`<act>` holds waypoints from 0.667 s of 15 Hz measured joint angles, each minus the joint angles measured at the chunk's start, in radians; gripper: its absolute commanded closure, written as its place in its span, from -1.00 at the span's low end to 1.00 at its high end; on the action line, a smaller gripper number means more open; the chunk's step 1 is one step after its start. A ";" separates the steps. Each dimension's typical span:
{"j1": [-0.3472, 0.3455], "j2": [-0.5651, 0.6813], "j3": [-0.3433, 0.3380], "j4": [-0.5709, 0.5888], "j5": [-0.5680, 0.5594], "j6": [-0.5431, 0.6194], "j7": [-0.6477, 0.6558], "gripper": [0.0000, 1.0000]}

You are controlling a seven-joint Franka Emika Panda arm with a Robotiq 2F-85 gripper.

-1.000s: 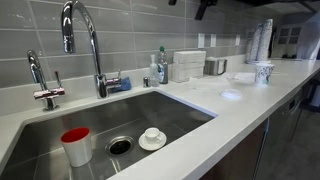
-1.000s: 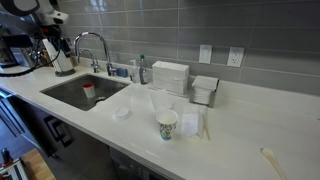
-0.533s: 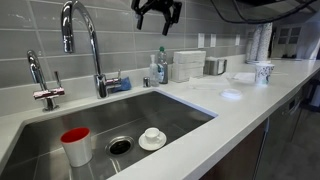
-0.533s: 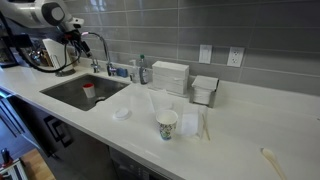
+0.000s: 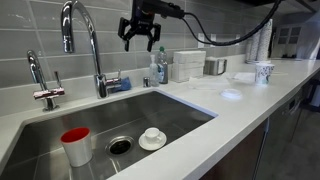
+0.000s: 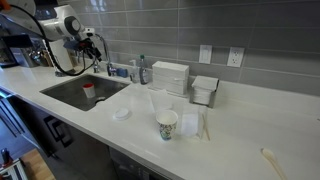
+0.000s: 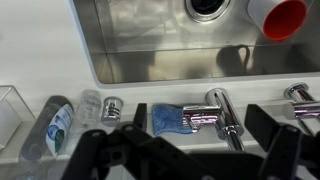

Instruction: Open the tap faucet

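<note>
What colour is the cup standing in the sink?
The cup is white, red inside; clearest in an exterior view.

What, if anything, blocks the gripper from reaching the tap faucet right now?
Probably nothing, so likely yes. In an exterior view the open gripper hangs beside the tap faucet at the height of its neck, with only open air between them.
</note>
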 measured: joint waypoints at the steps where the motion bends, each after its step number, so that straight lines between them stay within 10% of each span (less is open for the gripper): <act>1: 0.005 0.011 -0.003 0.011 -0.002 0.000 0.000 -1.00; 10: 0.022 0.018 -0.022 0.030 0.000 0.011 -0.001 -1.00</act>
